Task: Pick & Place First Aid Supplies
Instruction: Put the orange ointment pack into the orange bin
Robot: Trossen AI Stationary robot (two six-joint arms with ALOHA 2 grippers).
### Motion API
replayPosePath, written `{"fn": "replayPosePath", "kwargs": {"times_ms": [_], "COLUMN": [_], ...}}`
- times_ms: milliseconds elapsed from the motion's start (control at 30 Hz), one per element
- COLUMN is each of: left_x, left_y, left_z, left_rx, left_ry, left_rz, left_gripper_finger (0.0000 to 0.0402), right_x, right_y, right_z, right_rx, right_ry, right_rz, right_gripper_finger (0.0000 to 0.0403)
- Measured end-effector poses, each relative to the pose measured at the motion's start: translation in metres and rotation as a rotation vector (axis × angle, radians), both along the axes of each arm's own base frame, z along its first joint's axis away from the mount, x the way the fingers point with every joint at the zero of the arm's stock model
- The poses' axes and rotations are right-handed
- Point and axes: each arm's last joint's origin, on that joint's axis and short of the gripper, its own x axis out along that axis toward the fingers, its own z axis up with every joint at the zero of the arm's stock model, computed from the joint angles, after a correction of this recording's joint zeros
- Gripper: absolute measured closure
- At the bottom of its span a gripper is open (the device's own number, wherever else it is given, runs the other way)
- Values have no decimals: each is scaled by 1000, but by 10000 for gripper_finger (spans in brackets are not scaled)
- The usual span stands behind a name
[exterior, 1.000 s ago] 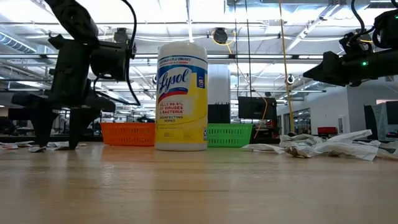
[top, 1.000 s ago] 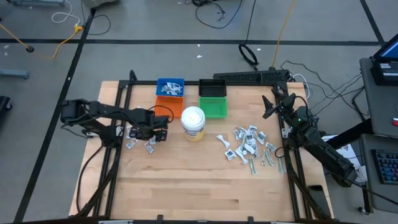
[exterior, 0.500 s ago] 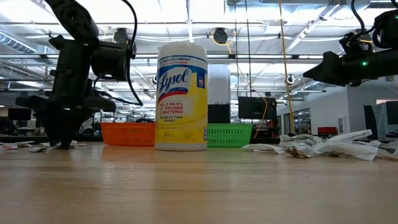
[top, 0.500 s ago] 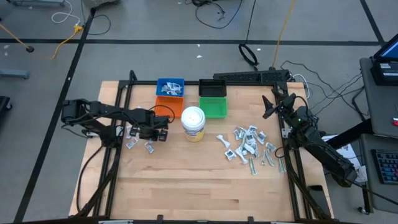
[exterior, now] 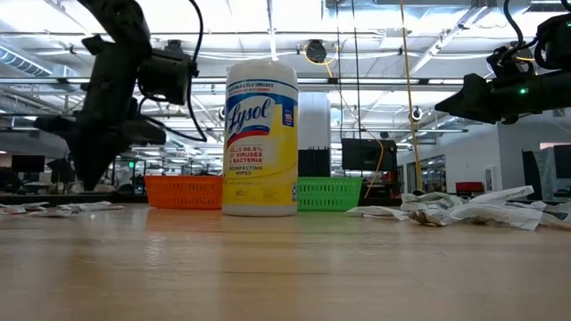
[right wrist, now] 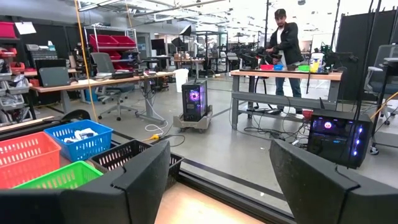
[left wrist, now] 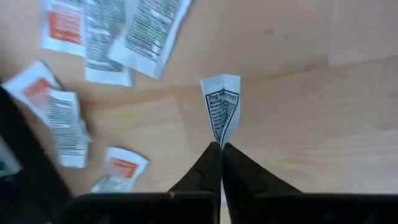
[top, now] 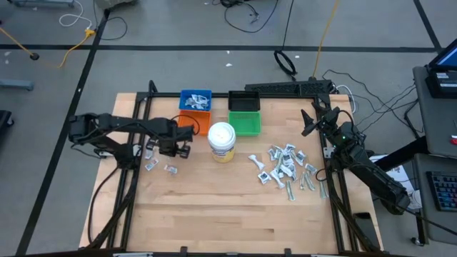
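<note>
Several white first aid packets (left wrist: 112,31) lie flat on the wood at the table's left, also seen in the high view (top: 151,165). My left gripper (top: 171,145) hangs over them, pointing down, shut on one small printed packet (left wrist: 222,106). A bigger heap of packets (top: 285,168) lies at the right. My right gripper (right wrist: 221,180) waits open and level at the far right edge (top: 308,123), touching nothing. My left gripper pinches the packet's upper end (left wrist: 221,138) between its two fingertips, coming from above and pointing down. The paper is creased into a narrow fold where the fingers (left wrist: 208,163) meet it. The packet hangs below the fingers, clear of the table.
A yellow-labelled jar with a white lid (top: 222,140) stands mid-table. Behind it sit the blue (top: 195,100), orange (top: 191,123), black (top: 244,101) and green (top: 245,124) bins. The near half of the table (top: 228,214) is bare wood. A person stands far off in the room (right wrist: 283,43).
My left gripper has shut on a packet among the left group, then risen and drifted a little toward the far edge. The packet has come up off the wood with it; the other packets stay where they were.
</note>
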Motion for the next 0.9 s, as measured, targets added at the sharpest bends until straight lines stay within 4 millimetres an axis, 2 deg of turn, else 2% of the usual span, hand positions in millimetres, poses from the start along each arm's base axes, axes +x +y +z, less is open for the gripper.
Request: {"fn": "replayPosePath", "kwargs": {"times_ms": [267,533,733,900], "left_x": [12,40,69,89], "left_y": [35,82,115,138], "left_z": [33,52,58,54], "left_rx": [-4,-10,4,7], "left_ry": [-33,-8,-40,-51], "left_rz": [-37,-93,-145,-154], "left_gripper_finger": [399,399,400,400], "right_x": [0,0,0,0], "right_y": [0,0,0,0], "right_z": [0,0,0,0], "right_rx": [0,0,0,0], "right_ry": [0,0,0,0], "right_rz": [0,0,0,0], "right_gripper_finger": [131,128,128,128]}}
